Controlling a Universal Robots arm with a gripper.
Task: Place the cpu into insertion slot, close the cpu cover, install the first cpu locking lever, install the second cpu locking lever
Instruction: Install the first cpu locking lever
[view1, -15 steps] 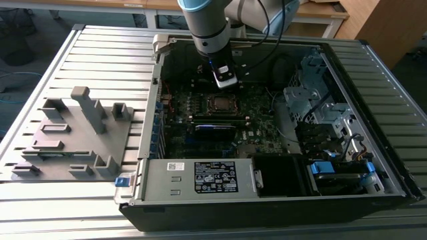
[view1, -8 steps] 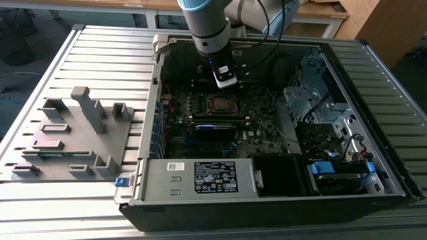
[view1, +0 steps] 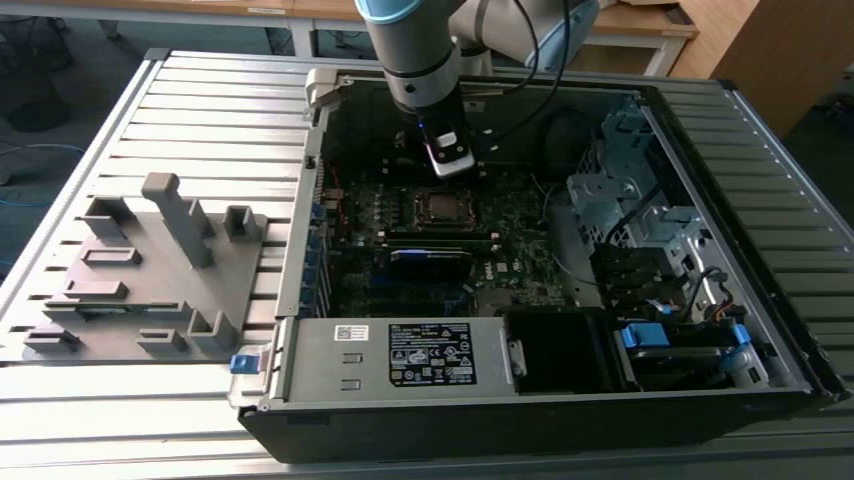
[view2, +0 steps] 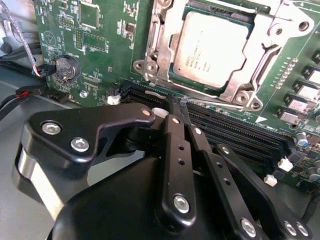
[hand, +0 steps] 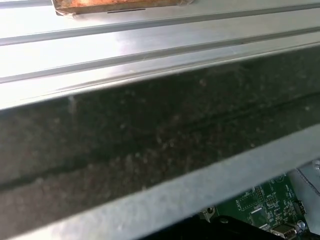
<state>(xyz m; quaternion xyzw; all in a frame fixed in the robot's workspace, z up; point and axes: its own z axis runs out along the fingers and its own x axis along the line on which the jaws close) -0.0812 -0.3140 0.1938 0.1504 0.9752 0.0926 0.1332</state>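
Gripper (view2: 176, 106) links are seen closest, pinched together on nothing, just beside the insertion slot (view2: 220, 12), where the cpu (view2: 210, 50) is seated, framed by the cpu cover (view2: 237, 87); pinched tips are judged suited to pressing, not grasping.

A silver cpu (view2: 210, 50) sits on a green motherboard (view2: 100, 82), framed by a metal cover (view2: 159, 45). Just beside the cpu, over long black slots (view2: 240, 132), a black gripper (view2: 176, 102) has its fingertips pressed together.

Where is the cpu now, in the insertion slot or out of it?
In. The second wrist view shows the cpu lying flat, the cpu cover down over its edges.
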